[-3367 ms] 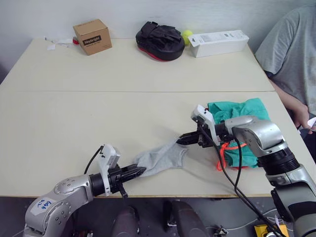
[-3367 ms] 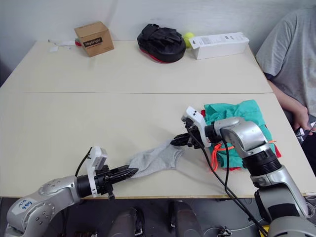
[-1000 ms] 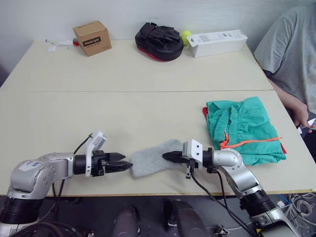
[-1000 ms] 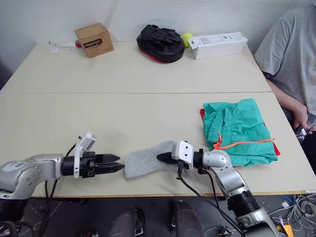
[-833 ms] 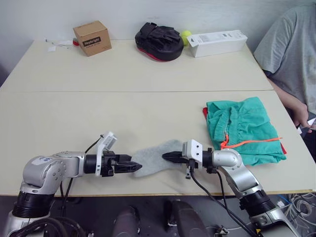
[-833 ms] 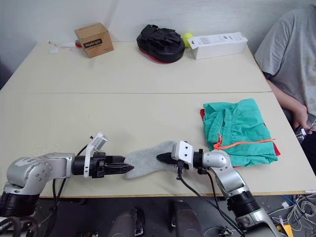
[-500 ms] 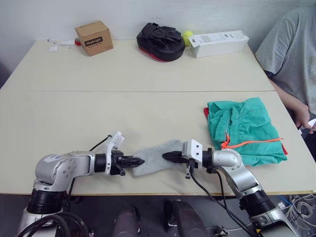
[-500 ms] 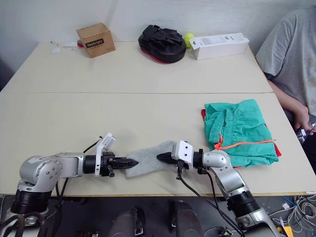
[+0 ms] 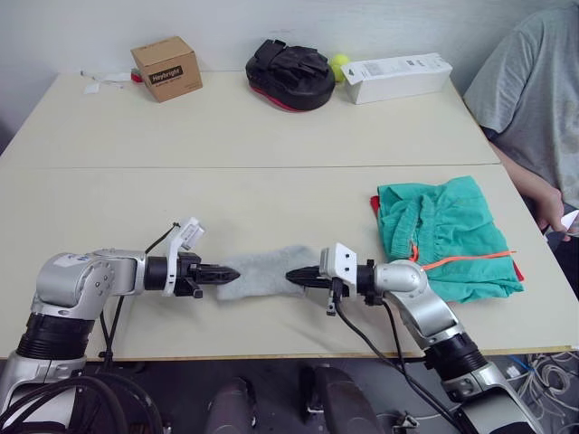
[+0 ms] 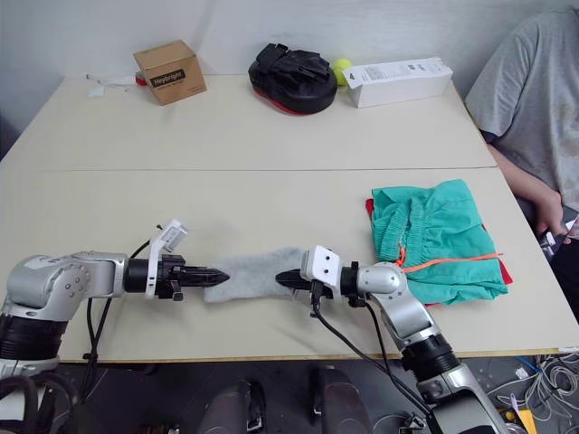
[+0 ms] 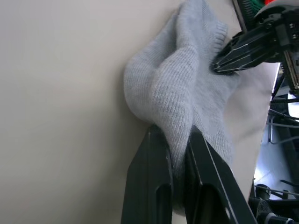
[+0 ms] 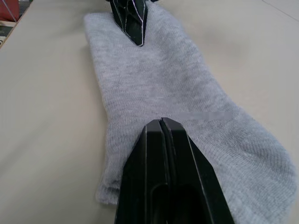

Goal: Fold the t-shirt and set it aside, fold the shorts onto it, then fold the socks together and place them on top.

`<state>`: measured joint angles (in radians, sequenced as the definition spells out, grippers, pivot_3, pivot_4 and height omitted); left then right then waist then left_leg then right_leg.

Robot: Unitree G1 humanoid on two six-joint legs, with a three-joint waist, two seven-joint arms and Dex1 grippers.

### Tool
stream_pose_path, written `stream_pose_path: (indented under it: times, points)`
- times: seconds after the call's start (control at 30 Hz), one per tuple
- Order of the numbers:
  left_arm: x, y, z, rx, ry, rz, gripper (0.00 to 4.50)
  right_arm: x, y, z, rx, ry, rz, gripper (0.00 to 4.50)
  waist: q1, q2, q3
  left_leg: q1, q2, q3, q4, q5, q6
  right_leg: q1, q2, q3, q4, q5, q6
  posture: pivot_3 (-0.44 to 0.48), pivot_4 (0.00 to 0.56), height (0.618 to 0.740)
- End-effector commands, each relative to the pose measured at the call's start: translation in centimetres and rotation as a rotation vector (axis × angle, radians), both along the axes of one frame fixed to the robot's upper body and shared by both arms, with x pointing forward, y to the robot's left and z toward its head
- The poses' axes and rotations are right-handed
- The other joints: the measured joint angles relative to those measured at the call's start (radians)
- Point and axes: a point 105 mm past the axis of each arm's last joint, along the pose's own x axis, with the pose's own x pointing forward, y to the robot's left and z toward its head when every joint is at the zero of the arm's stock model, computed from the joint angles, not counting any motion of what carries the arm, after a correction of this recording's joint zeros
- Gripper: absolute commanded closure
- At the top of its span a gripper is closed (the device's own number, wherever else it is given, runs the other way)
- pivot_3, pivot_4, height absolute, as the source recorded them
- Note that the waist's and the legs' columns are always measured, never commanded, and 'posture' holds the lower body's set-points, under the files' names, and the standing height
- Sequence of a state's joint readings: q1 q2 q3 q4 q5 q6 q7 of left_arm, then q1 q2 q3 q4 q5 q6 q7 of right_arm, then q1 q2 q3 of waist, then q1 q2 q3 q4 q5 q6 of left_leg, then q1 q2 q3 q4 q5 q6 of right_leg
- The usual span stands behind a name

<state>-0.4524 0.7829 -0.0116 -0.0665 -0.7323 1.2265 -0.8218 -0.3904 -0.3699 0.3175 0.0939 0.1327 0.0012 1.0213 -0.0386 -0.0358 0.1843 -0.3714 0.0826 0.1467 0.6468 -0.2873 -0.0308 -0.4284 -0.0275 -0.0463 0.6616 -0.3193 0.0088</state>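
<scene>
A: Left eye view first, biggest thing down. What anchors it?

B: The table (image 9: 271, 136). Both arms lie low and nearly level along its near edge, pointing at each other. The left gripper (image 9: 228, 272) and the right gripper (image 9: 296, 277) meet the socks (image 9: 262, 271) from opposite ends.

A: And the clothes?

B: The shorts (image 9: 448, 237), teal-green with an orange drawstring, lie folded near the table's right edge. The t-shirt (image 9: 517, 268) sits under them; only thin slivers of red peek out at the edges, so its fold is hidden.

A: The socks themselves?

B: Light grey knit, stretched flat on the table between the two grippers, well apart from the shorts. I cannot tell whether one or two layers lie there.

A: How do the fingers stand?

B: In the left wrist view the left gripper's fingers (image 11: 154, 186) pinch a raised ridge of sock between them. In the right wrist view the right gripper's fingers (image 12: 149, 186) are pressed together with no gap, their tip on the sock's middle; whether cloth is caught between them is hard to make out.
</scene>
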Motion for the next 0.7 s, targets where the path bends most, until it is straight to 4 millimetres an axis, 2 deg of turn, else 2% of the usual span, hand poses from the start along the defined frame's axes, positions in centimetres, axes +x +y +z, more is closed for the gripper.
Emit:
stream_pose_path:
  times: [0.03,0.17,0.27,0.43,0.57,0.7]
  points:
    - [0.4,-0.7,1.3,0.000,-0.050,-0.028,4.48,-0.2,0.8,0.8,0.031,-0.010,0.010,4.50,0.000,0.000,0.000,0.000,0.000,0.000,0.000,0.000,0.000,0.000,0.000,0.000,0.000,0.000,0.000,0.000,0.150,0.740]
    - [0.5,-0.4,1.7,0.044,-0.053,-0.038,4.48,-0.4,0.6,0.1,-0.003,0.003,0.001,4.50,-0.001,0.000,0.000,0.001,0.000,0.000,0.000,0.000,0.000,0.000,0.000,0.000,0.001,0.000,0.000,0.000,0.150,0.740]
    - [0.4,-0.7,3.0,0.034,-0.054,-0.090,4.48,-0.3,0.2,-1.1,-0.055,0.020,-0.019,4.50,-0.002,0.000,0.000,0.001,0.000,0.000,0.000,0.000,-0.001,0.000,0.001,0.000,0.001,0.000,0.000,0.000,0.150,0.740]
    - [0.7,-3.4,5.2,0.004,-0.092,-0.201,4.48,-0.3,0.2,-1.6,-0.072,0.040,-0.034,4.50,0.005,-0.001,0.000,0.001,0.000,0.000,0.001,0.001,0.000,0.001,0.000,0.000,0.001,0.000,0.000,0.000,0.150,0.740]
    - [1.1,-4.1,4.7,0.034,-0.087,-0.237,4.48,-0.2,0.4,-1.4,-0.065,0.017,-0.035,4.50,0.000,-0.001,0.000,0.002,-0.001,0.001,0.000,0.001,0.000,0.001,0.001,0.001,0.001,0.000,0.000,0.000,0.150,0.740]
    - [2.1,-6.1,4.3,0.054,-0.107,-0.286,4.48,0.0,0.5,-1.2,-0.060,0.018,-0.046,4.50,0.006,-0.001,0.000,0.001,0.000,0.000,0.001,0.001,-0.001,0.000,0.001,0.001,0.002,0.000,0.000,0.000,0.150,0.740]
